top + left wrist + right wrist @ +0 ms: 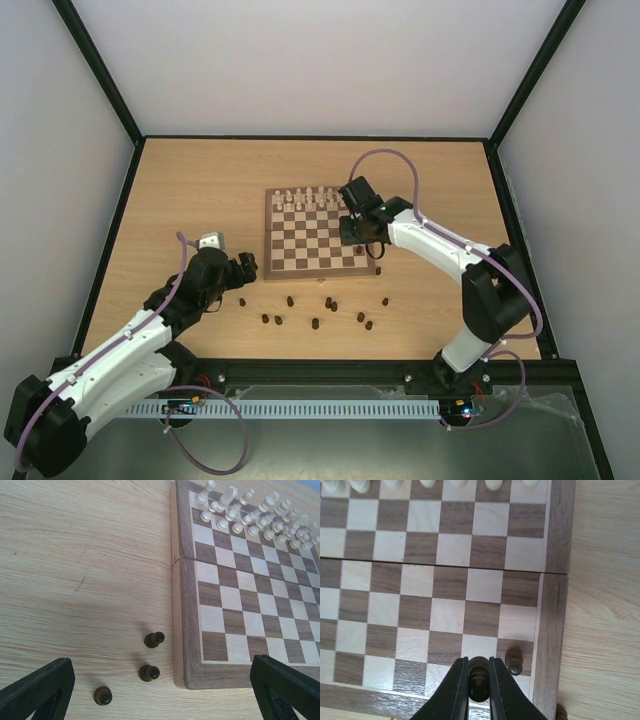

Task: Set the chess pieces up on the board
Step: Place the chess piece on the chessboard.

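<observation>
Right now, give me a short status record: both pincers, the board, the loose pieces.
left pincer: open, empty, left of the board
right pincer: shut on a dark chess piece above the board's near right corner
placed dark piece: one, standing beside it in the rightmost column
loose dark pieces: scattered on the table in front of the board
cream-white chessmen: far two rows

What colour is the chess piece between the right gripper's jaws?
Dark brown wooden chess piece; right wrist view.

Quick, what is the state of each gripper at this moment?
Left gripper: open, holding nothing.
Right gripper: shut on a dark chess piece.
</observation>
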Controlling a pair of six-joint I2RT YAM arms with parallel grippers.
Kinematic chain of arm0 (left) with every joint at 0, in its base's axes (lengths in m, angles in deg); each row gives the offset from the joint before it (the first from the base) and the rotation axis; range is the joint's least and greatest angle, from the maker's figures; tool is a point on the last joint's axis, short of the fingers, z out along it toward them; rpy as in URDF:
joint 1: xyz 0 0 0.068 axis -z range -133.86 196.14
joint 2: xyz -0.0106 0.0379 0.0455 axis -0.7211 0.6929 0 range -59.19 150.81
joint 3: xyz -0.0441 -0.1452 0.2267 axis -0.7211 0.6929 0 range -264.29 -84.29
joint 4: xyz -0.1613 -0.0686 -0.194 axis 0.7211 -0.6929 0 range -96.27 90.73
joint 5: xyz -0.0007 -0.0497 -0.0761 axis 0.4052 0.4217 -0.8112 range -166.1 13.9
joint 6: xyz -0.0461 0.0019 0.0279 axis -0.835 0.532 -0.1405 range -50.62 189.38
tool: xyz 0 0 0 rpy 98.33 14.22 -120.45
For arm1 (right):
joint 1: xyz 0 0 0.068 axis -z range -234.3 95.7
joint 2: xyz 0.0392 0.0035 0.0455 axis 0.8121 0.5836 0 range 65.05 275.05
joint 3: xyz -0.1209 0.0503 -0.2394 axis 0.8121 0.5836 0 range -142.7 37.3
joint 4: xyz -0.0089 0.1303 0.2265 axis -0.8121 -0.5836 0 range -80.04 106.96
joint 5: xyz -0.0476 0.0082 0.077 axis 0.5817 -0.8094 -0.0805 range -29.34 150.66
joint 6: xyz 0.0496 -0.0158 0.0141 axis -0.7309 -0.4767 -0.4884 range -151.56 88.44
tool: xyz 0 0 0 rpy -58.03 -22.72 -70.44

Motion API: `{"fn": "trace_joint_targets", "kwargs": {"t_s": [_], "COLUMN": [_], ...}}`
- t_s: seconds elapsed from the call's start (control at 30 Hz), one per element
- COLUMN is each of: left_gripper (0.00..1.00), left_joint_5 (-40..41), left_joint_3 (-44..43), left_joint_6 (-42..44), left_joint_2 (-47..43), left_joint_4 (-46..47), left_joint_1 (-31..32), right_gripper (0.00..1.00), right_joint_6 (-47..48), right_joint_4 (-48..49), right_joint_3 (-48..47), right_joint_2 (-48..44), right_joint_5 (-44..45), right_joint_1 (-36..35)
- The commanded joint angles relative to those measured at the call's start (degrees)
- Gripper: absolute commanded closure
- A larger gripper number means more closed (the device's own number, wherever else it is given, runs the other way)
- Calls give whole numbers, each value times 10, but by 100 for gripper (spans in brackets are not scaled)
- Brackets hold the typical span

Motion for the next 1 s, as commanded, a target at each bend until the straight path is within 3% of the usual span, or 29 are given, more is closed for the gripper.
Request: {"fn": "trace_joint_targets", "kwargs": {"t_s": [0.0, 0.97], "left_gripper": [1, 1], "left_joint_5": [14, 20], "left_joint_3": [-11, -4], "left_joint_6": [-4, -7], "left_joint_2": [-5, -21], "left_joint_4": [-13, -23], "left_joint_1": [1, 1], "right_gripper": [94, 93], "right_joint_6": [9, 6], "right_joint_4": [-34, 6], "right_joint_3": [-15, -2], "right_joint_2": [32, 103], "right_joint_5": [2, 5], "right_joint_1": [-11, -22]}}
